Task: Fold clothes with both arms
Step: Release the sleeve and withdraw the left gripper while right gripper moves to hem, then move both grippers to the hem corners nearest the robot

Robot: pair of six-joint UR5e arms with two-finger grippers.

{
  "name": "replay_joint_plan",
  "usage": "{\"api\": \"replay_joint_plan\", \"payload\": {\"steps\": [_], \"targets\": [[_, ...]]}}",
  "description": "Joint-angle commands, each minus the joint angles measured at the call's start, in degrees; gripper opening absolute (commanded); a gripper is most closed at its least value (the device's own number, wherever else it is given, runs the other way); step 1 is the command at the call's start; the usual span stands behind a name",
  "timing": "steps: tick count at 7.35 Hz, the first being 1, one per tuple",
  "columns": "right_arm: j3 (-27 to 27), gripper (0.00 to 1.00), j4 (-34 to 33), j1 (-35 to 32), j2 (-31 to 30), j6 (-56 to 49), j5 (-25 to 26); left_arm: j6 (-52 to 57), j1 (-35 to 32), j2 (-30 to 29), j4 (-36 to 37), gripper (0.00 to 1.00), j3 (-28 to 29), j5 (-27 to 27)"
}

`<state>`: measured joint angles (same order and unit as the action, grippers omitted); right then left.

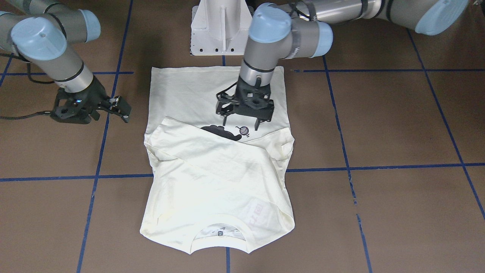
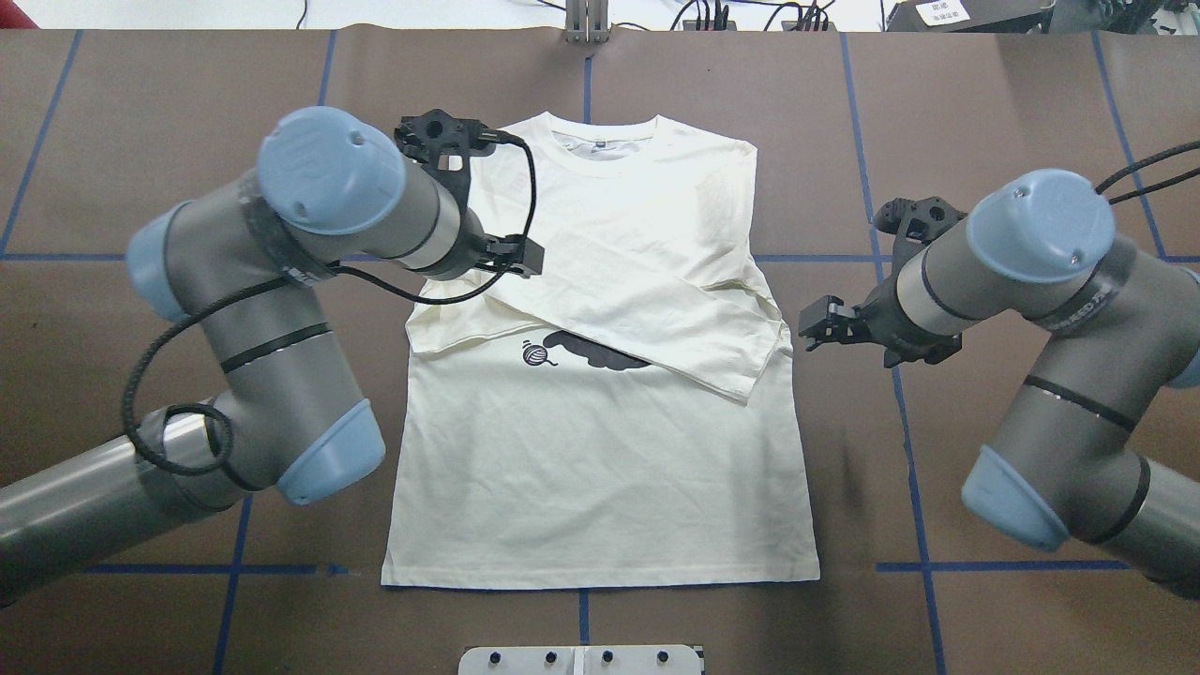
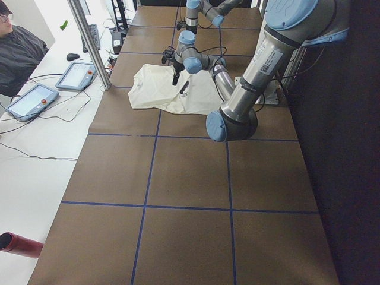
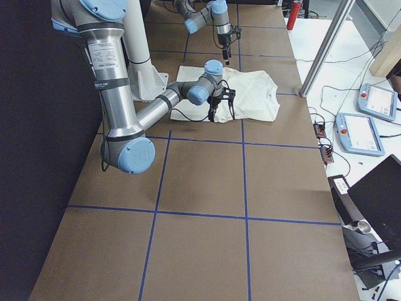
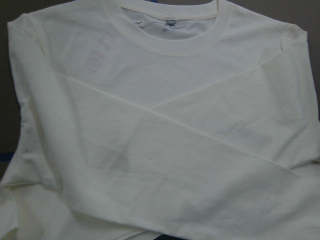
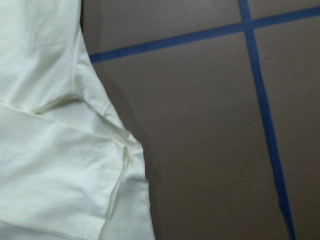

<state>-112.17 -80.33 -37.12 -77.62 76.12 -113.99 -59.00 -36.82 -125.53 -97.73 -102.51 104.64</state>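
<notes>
**Shirt** (image 2: pixel 600 469): lies flat at centre of surface (image 2: pixel 984 112). Collar (image 2: pixel 605 155) is far from robot base, hem (image 2: pixel 600 579) near it. Both sleeves (image 2: pixel 656 309) are crossed over the chest. Cat print (image 2: pixel 591 349) shows in part below them.

**L hand** (image 1: pixel 241 124): over shirt's body, btwn collar and sleeves, pointing down. Fingers spread, nothing in them. Looks clear of the cloth in front view.

**R hand** (image 2: pixel 817 325): just beside shirt's edge, over bare surface. Fingers apart, empty.

**Handling (judged):**
- Thin cotton: light, limp, no stiffness. It'll sag and drape from any hold.
- A one-pt lift would likely bunch it and drag the sleeves out of place.
- Not fragile, not slippery. A pinch through a doubled layer should hold well.

**Where to take hold (rec.):**
- Take it at two matching pts, one per hand: the hem corners, or both side edges at the same level.
- Pinch low, catching all layers.
- Lift both hands together and keep the edge taut btwn them.
- Don't take a loose cuff alone.
</notes>
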Motion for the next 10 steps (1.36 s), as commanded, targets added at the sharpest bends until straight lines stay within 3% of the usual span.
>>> {"api": "replay_joint_plan", "payload": {"steps": [1,2,5,10], "targets": [[-5.0,1.00,0.0,13.0,-1.9,10.9,8.4,3.5,-1.6,3.3,9.0,1.00,-8.8,1.4],[-5.5,1.00,0.0,20.1,-2.4,14.5,15.0,3.4,-1.6,4.0,13.5,1.00,-13.0,1.4],[-5.7,1.00,3.4,28.0,-6.9,19.4,20.2,2.8,-1.3,3.8,14.4,1.00,-14.1,1.6],[-7.0,0.99,3.5,27.9,-10.7,19.6,19.6,-0.2,-0.3,3.1,14.1,1.00,-14.3,2.5]]}}
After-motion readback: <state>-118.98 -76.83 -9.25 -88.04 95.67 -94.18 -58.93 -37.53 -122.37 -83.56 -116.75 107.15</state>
